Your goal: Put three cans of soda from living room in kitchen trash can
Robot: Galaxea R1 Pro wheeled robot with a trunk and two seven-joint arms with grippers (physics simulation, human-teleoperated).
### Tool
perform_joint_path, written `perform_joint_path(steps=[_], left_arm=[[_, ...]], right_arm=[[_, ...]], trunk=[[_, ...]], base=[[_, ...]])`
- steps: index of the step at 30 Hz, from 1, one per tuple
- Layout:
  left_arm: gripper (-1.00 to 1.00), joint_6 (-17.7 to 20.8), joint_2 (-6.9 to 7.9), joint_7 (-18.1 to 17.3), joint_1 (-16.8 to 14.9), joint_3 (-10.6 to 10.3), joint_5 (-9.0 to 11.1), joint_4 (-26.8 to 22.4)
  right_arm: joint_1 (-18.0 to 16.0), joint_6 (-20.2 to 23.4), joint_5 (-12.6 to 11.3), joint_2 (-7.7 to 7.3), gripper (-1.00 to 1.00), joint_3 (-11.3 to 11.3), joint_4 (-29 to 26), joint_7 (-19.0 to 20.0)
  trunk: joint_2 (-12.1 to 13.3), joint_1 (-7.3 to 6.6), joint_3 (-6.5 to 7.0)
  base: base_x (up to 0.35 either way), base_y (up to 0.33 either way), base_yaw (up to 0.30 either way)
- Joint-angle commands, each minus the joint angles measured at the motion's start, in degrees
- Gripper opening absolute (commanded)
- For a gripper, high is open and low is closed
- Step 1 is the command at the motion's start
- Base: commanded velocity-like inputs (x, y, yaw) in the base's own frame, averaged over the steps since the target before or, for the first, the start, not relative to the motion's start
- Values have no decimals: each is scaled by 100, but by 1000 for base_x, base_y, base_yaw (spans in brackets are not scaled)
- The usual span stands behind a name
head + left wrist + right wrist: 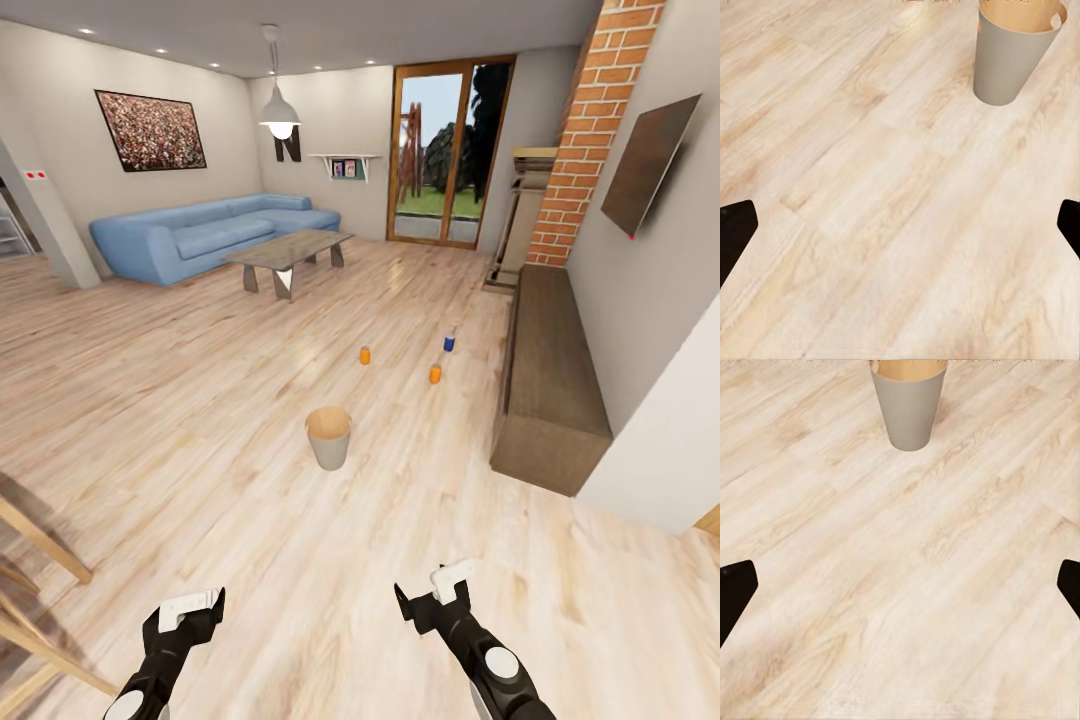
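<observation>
Both grippers, left (190,612) and right (432,596), hang wide open and empty at lower frame. Drive past the trash can (328,437) at centre toward three soda cans (435,373) beyond.

Open plank floor (180,400) across centre frame, bin (328,437) standing mid-frame, three cans (435,373) beyond it upper right, bench (548,375) walling right edge, wooden frame (40,600) lower left.

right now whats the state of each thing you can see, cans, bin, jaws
orange can: upright on the floor
second orange can: upright on the floor, near the bench
blue can: upright on the floor
trash can: upright on the floor, nothing seen inside
left gripper: jaws open, holding nothing
right gripper: jaws open, holding nothing
glass door: looks shut
</observation>
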Motion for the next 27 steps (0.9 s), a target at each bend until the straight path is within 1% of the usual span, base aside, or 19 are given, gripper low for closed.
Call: perform_joint_path(steps=[1,20,24,27], left_arm=[[100,0,0,2,1,1,-1,0],[100,2,0,24,-4,2,-1,123],[100,2,0,25,-2,3,0,135],[100,2,-3,33,-3,-3,-2,140]], right_arm=[[0,0,0,0,100,0,0,0],[0,0,0,4,100,3,5,0],[0,0,0,7,100,28,23,0],[0,0,0,8,100,98,45,-51]], trunk=[[0,0,0],[0,0,0],[0,0,2],[0,0,9]], base=[[258,0,0],[310,0,3],[323,0,135],[323,-33,219]])
